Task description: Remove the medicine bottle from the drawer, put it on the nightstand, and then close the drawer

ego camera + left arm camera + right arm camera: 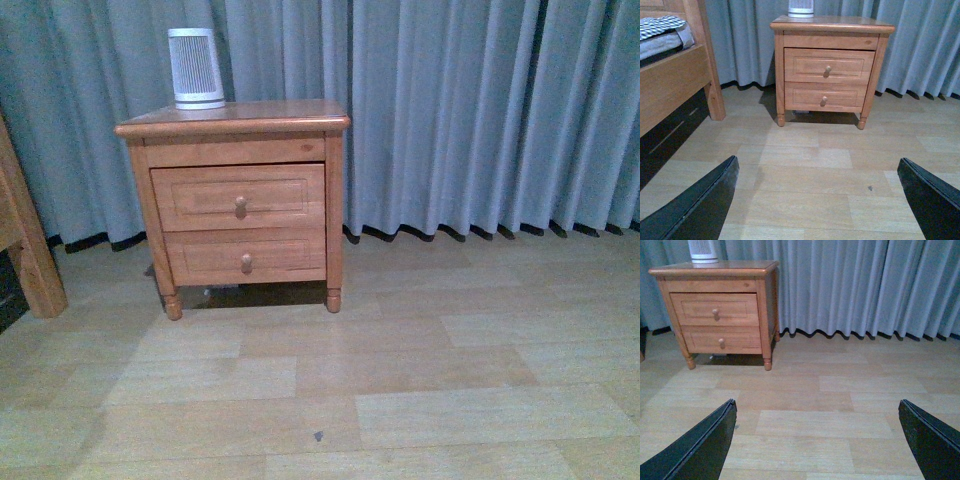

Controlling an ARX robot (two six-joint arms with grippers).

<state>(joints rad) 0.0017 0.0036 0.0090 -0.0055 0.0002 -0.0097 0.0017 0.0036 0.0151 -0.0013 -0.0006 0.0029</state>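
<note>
Nightstand: at our 11 o'clock, well apart from both arms
Drawer: upper one, closed; we judge opening it by the knob comes first
Left gripper: jaws wide apart, empty
Right gripper: jaws wide apart, empty
Bottle: unseen; we take it to be inside the drawer
</note>
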